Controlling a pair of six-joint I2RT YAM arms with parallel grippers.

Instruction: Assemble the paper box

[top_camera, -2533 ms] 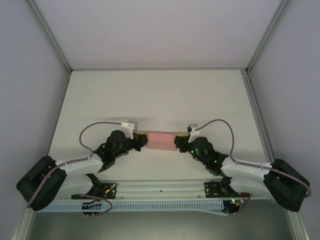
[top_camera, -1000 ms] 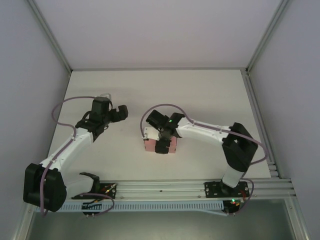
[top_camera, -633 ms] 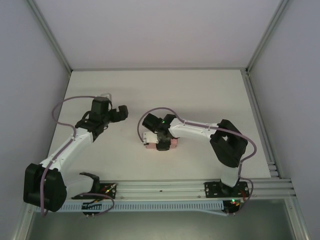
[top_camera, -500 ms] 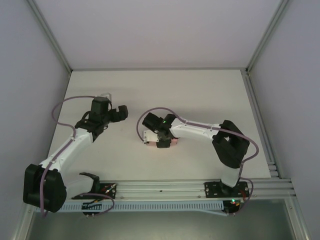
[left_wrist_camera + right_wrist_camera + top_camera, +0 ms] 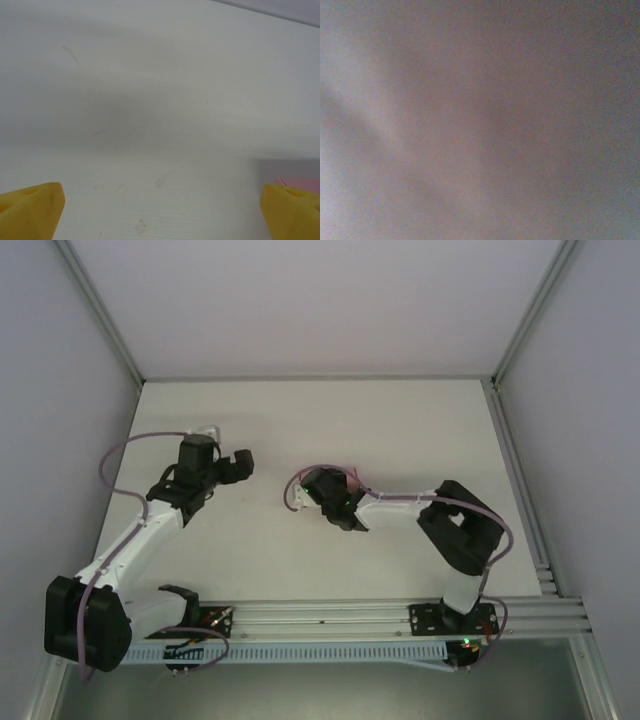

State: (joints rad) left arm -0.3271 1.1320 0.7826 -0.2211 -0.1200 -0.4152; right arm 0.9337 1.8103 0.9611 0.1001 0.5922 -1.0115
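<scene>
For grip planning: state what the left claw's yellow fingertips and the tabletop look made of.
Fingertips: matte yellow, probably moulded plastic or rubber; uniform colour, no glare. Tabletop: matte white, faintly ribbed and scuffed, perhaps corrugated plastic sheet.

paper box (image 5: 300,182) | pale pink sliver; mostly hidden | left-wrist view, btm right

Paper box (image 5: 300,182) lies, apparently, right of left tool (image 5: 240,464).

No legible text, label, brand, number or sign on any visible surface.
</scene>
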